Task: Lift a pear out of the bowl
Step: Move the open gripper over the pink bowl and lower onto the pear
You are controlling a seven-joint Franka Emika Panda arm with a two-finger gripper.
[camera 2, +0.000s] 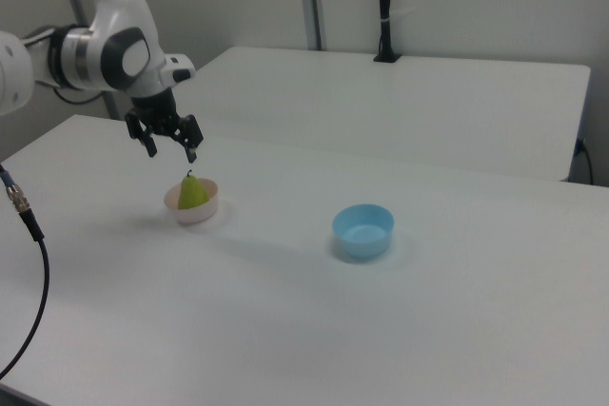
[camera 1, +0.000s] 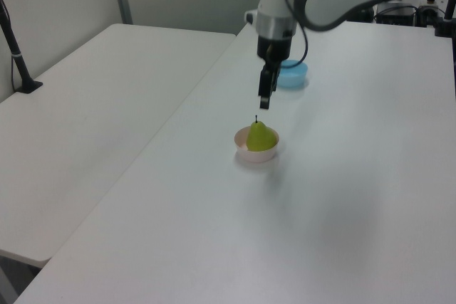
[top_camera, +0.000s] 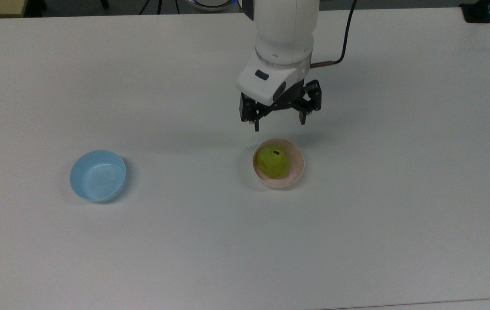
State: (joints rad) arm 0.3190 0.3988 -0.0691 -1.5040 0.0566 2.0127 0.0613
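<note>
A yellow-green pear (top_camera: pixel 273 162) (camera 1: pixel 261 137) (camera 2: pixel 193 193) with a dark stem stands upright in the pale pink bowl (top_camera: pixel 296 165) (camera 1: pixel 246 154) (camera 2: pixel 198 213) near the table's middle. My gripper (top_camera: pixel 279 123) (camera 1: pixel 263 99) (camera 2: pixel 171 151) hangs open in the air, fingers pointing down, a short way above the pear. In the top view it sits just above the bowl's upper rim. Nothing is between its fingers.
A light blue bowl (top_camera: pixel 97 175) (camera 1: pixel 290 74) (camera 2: pixel 363 230) stands empty, well to the top view's left of the pink one. A second white table (camera 1: pixel 85 105) adjoins this one. A black post (camera 2: pixel 384 7) stands on that far table.
</note>
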